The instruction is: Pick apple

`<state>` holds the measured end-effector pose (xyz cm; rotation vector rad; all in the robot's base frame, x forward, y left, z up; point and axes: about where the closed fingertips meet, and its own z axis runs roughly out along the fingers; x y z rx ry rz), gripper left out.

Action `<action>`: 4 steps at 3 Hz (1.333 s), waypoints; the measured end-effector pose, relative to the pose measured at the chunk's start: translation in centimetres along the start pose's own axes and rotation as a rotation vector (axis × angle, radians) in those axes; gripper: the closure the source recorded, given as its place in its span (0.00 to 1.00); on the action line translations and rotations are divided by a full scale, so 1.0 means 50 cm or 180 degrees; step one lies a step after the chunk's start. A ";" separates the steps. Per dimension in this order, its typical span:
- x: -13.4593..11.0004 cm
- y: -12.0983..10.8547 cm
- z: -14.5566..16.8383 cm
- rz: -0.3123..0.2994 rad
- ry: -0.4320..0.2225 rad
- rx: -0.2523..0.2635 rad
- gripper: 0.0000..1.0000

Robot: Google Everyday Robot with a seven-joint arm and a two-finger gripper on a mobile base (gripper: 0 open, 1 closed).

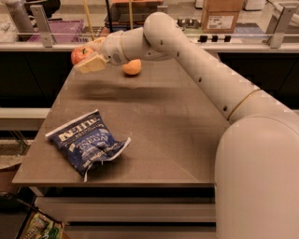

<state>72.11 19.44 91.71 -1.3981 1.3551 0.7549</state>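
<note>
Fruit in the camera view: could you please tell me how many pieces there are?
2. The apple is clamped in the gripper over the table's far left corner; an orange fruit sits on the table behind the wrist. More could hide behind the arm.

We take this for a lab or workroom: a plain brown table (177, 130), a railed counter (252, 46) behind it, a cardboard box (223, 14) and a purple crate (63, 30). The gripper (88, 56) grips the apple (77, 55) above the table's far left corner.
</note>
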 end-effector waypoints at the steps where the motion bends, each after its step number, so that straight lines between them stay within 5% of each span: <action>1: -0.019 -0.005 -0.012 -0.0129 -0.0051 -0.0042 1.00; 3: -0.103 -0.010 -0.038 -0.0487 0.0026 0.0021 1.00; 4: -0.106 -0.009 -0.039 -0.0496 0.0029 0.0024 1.00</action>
